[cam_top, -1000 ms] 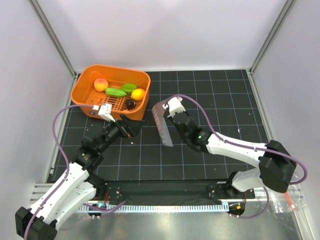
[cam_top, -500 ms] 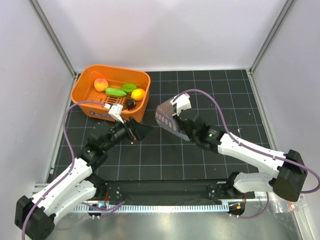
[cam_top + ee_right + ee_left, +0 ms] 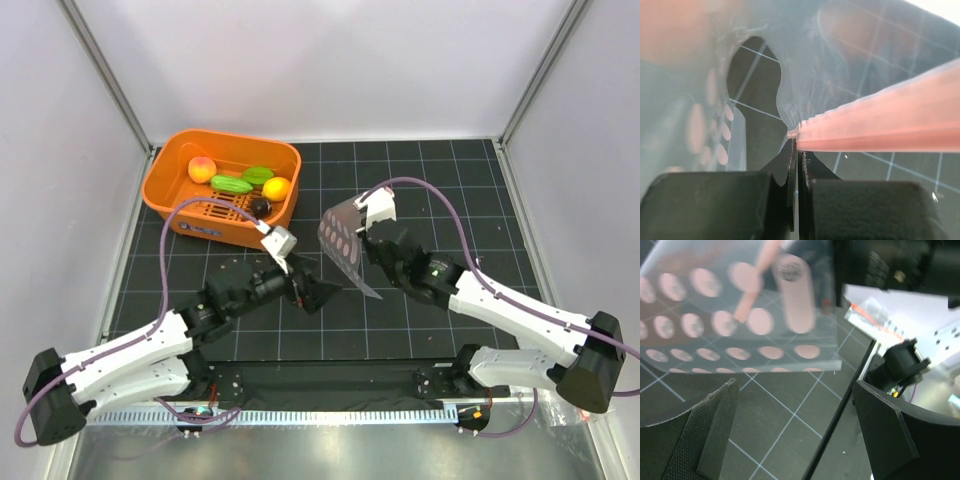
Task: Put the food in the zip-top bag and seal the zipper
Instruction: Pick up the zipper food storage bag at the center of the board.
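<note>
The clear zip-top bag (image 3: 343,245) with pale pink spots hangs tilted above the mat's middle, held up by my right gripper (image 3: 366,243), which is shut on its edge by the pink-red zipper (image 3: 880,125). My left gripper (image 3: 328,293) is open and empty, just below and left of the bag; the bag's spotted lower part (image 3: 740,320) fills the top of the left wrist view. The food lies in the orange basket: peach-orange ball (image 3: 202,168), two green pieces (image 3: 231,185) (image 3: 258,175), yellow-orange fruit (image 3: 277,188), dark purple piece (image 3: 260,207).
The orange basket (image 3: 180,210) stands at the back left of the black grid mat (image 3: 440,190). Metal frame posts rise at both back corners. A metal rail and cables run along the near edge.
My left arm has reached right toward the bag, away from the basket. My right gripper has carried the bag a little right and turned it flatter toward the camera.
</note>
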Tool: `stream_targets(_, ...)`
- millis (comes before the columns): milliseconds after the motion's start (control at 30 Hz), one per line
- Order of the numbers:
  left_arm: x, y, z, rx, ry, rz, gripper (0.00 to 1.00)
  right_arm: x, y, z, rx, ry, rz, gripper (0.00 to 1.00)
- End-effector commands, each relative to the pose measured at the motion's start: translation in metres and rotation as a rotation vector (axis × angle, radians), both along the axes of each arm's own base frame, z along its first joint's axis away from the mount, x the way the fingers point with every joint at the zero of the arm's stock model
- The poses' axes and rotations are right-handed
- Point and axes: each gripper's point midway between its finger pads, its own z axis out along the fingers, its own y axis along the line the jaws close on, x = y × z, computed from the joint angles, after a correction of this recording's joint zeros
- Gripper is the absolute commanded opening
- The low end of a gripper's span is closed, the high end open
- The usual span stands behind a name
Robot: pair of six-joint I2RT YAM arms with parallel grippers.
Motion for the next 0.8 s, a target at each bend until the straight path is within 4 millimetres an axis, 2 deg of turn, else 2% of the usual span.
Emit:
stream_targets(0, 0.005, -0.011, 0.025, 0.021, -0.153, 0.049, 1.0, 0.006, -0.009, 0.011, 0.01, 0.001, -0.114, 0.01)
stream_targets(100, 0.006, -0.018, 0.023, 0.058, -0.161, 0.063, 1.0, 0.005, -0.004, 0.011, 0.031, -0.007, -0.12, 0.01)
stream_targets(200, 0.011, -0.017, 0.022, 0.096, -0.171, 0.113, 1.0, 0.002, -0.004, 0.015, 0.057, -0.011, -0.147, 0.01)
stream_targets(300, 0.014, -0.015, 0.023, 0.119, -0.172, 0.145, 1.0, -0.002, -0.006, 0.018, 0.021, -0.027, -0.184, 0.01)
stream_targets(333, 0.013, -0.015, 0.024, 0.118, -0.177, 0.142, 1.0, 0.0, -0.013, 0.021, -0.004, -0.053, -0.232, 0.01)
stream_targets(533, 0.018, -0.013, 0.027, 0.141, -0.203, 0.196, 1.0, -0.003, 0.0, 0.018, -0.024, -0.056, -0.24, 0.01)
stream_targets(767, 0.021, -0.029, 0.021, 0.169, -0.213, 0.173, 1.0, -0.009, 0.005, 0.023, 0.0, -0.073, -0.234, 0.01)
